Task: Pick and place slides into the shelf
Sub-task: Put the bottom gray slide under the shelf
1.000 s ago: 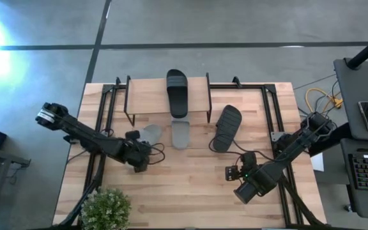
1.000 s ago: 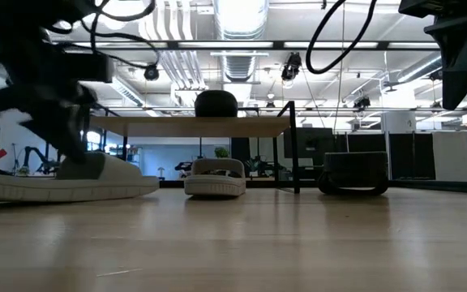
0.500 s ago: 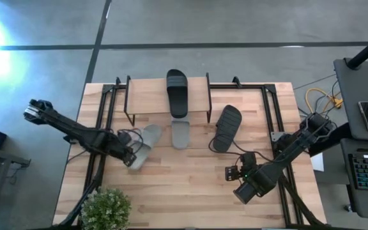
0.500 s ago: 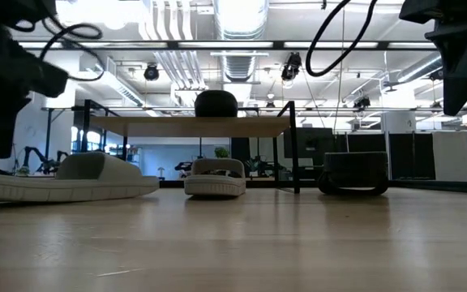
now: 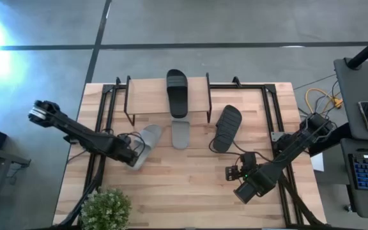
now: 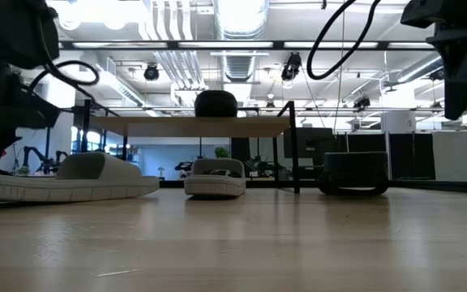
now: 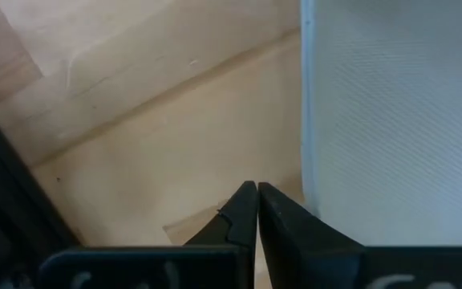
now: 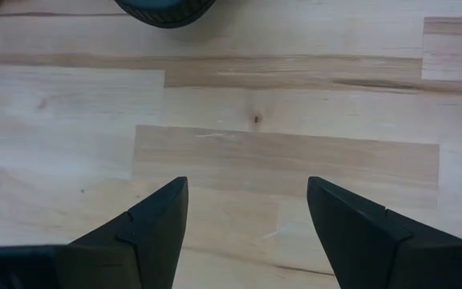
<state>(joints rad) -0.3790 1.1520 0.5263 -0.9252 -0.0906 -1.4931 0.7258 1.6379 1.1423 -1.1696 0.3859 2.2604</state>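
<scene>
The left gripper [image 5: 130, 155], fingers pressed together and empty, is set against the heel of the light grey slide [image 5: 144, 144], whose long axis points toward the shelf [image 5: 147, 96].

Two light grey slides [image 5: 144, 144], two black slides [image 5: 177, 93], pale wooden shelf [image 5: 147, 97] with black legs.

Table [image 5: 190, 179] – pale wood, matt, visible grain; grey slide [image 7: 391, 120] – fine ribbed texture, matt.
</scene>
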